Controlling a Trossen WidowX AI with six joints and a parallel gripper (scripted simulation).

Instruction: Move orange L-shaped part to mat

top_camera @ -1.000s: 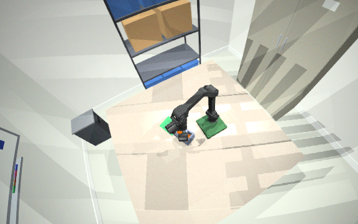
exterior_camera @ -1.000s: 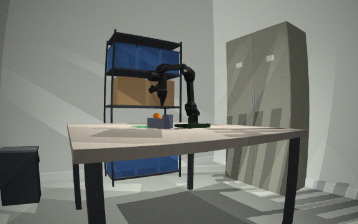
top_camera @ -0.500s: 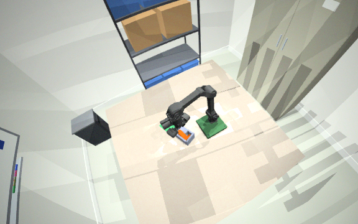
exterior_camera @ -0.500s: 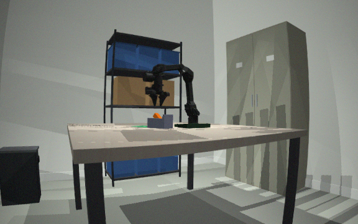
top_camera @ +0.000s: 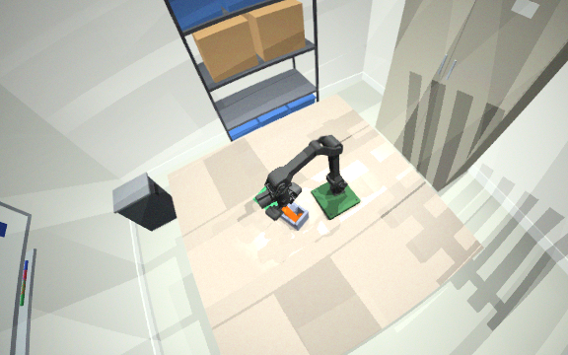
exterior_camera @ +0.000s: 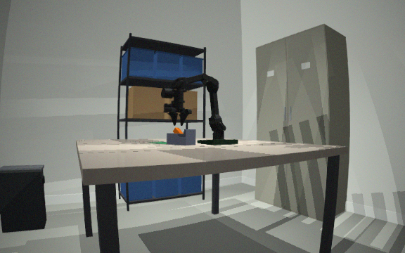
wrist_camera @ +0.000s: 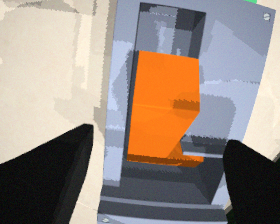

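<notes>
The orange part [top_camera: 292, 214] [exterior_camera: 177, 131] [wrist_camera: 163, 82] is tilted in the pocket of the grey tray [top_camera: 305, 219] [exterior_camera: 175, 139] [wrist_camera: 248, 60]. In the exterior view one end stands up above the tray's lower wall. Its L-shaped end is low in the pocket, at the bottom of the wrist view. My gripper [exterior_camera: 178, 124] [wrist_camera: 161, 141] is open and empty, pointing down above the part, with its fingertips clear of it. The green mat [top_camera: 262, 190] [exterior_camera: 158, 143] [wrist_camera: 251, 1] lies beside the tray, mostly hidden behind the gripper in the top view.
The arm's base stands on a dark green plate [top_camera: 330, 209] [exterior_camera: 205, 142] close to the tray. The tray has one higher end wall [exterior_camera: 190, 135] on the side toward the base. A shelf rack and a cabinet stand beyond the table.
</notes>
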